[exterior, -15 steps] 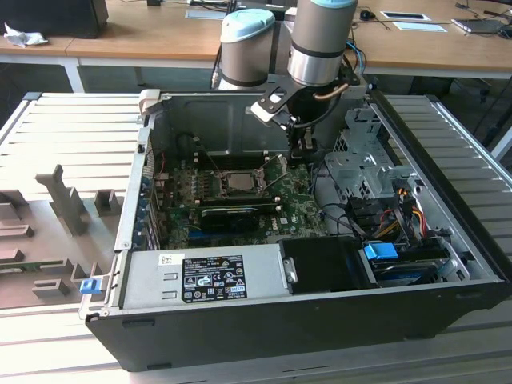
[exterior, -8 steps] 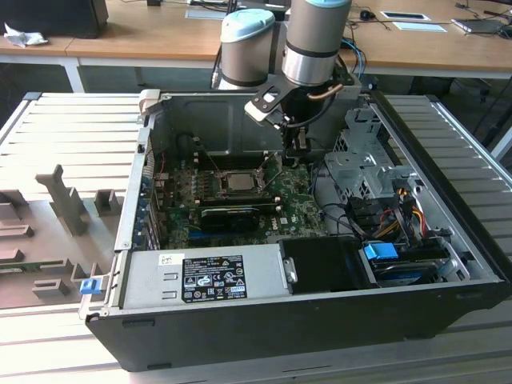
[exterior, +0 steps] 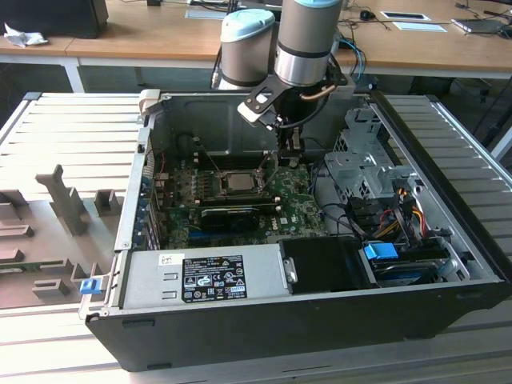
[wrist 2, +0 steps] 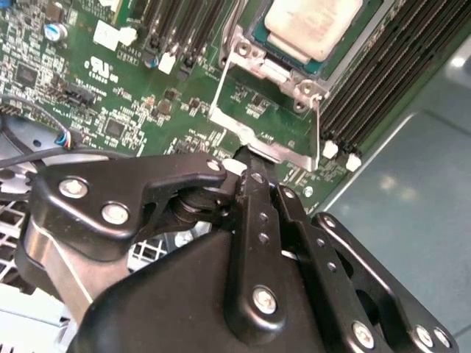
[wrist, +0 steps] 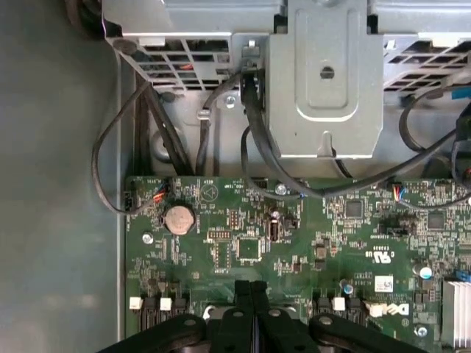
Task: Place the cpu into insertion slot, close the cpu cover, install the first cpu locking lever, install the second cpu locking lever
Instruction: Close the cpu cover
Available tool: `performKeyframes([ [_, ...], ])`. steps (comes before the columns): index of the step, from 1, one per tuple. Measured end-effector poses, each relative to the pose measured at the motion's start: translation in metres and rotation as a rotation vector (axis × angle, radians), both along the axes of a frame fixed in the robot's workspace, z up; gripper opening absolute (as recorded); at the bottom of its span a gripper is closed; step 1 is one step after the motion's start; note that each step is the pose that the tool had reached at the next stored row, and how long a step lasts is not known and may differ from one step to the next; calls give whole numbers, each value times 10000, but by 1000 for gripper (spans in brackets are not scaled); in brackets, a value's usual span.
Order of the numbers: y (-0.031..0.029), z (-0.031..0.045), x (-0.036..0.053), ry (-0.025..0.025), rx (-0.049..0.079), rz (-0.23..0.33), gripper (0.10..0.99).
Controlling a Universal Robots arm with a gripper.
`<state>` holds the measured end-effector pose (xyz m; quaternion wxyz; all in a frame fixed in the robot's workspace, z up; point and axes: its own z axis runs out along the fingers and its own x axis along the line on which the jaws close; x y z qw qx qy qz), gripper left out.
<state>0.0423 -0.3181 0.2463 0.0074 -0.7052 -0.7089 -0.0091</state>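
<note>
Sitting in the insertion slot [wrist 2: 303, 88], the cpu [wrist 2: 313, 26] shows its pale top, with the cpu cover [wrist 2: 276, 147] tilted up off it. The gripper [wrist 2: 249, 170], fingers pressed together, has its tips at the cover's free edge. Black memory slots [wrist 2: 368, 81] flank the socket on the green motherboard [wrist: 294, 243], inside the open computer case [exterior: 264, 320], near a grey drive cage [wrist: 324, 73].

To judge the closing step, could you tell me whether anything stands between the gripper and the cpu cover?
Nothing visible does: the gripper, shut, sits right at the free edge of the raised cpu cover.
</note>
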Motion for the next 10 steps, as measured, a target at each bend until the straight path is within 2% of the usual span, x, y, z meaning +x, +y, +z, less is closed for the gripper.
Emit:
performKeyframes([
  [10, 0, -3, -64, 0, 0, 0, 106],
])
